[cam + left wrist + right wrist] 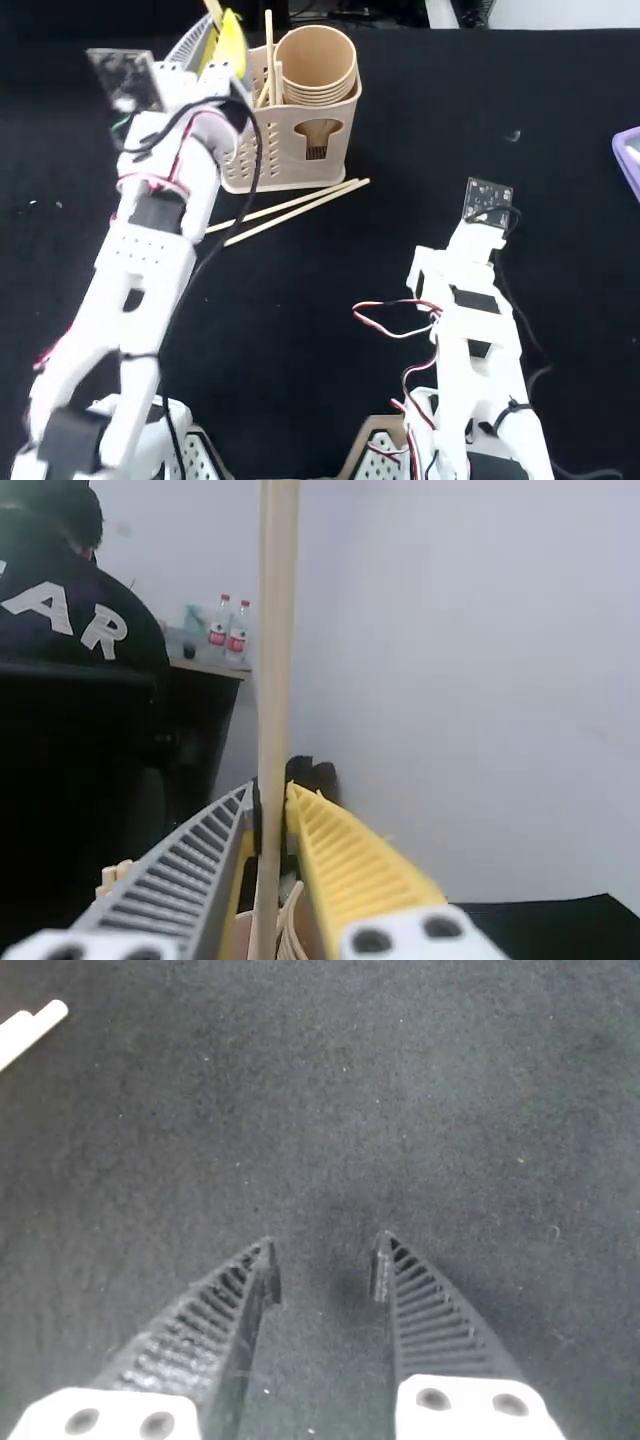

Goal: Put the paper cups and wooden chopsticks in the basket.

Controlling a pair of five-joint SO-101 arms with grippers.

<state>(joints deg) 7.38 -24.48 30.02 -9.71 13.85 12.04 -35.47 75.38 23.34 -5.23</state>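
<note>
A black cloth-covered table (pixel 330 330) is seen from above with two white robot arms reaching in from the bottom edge. In the upper centre of the frame stands a beige plastic basket with cut-out sides (pixel 300 150). Its right-hand compartment holds a nested stack of tan paper cups (pixel 318 62), standing upright with the mouths facing up. Beside the cups, in the left-hand part of the basket, a pale wooden chopstick (pixel 269 45) stands nearly upright with its top rising past the rim. Two more long wooden chopsticks (pixel 300 205) lie side by side on the cloth just in front of the basket, slanting from the centre left up towards the right, with their upper ends near the basket's lower right corner. The left arm stretches up the left side of the frame, and the left gripper (pixel 215 30), with one grey finger and one yellow finger, sits over the left end of the basket. In the left wrist view the left gripper (pixel 268 800) has its jaws pressed together on a single upright wooden chopstick (pixel 277 630), which runs between the two ridged fingers and up out of the top of the frame. The right arm (pixel 470 310) stands at the lower right of the high view, well apart from the basket. In the right wrist view the right gripper (pixel 325 1255) has its jaws partly spread with nothing between them, pointing down at bare black cloth. The rounded end of a pale stick (pixel 30 1028) shows in the upper left corner of that frame.
</note>
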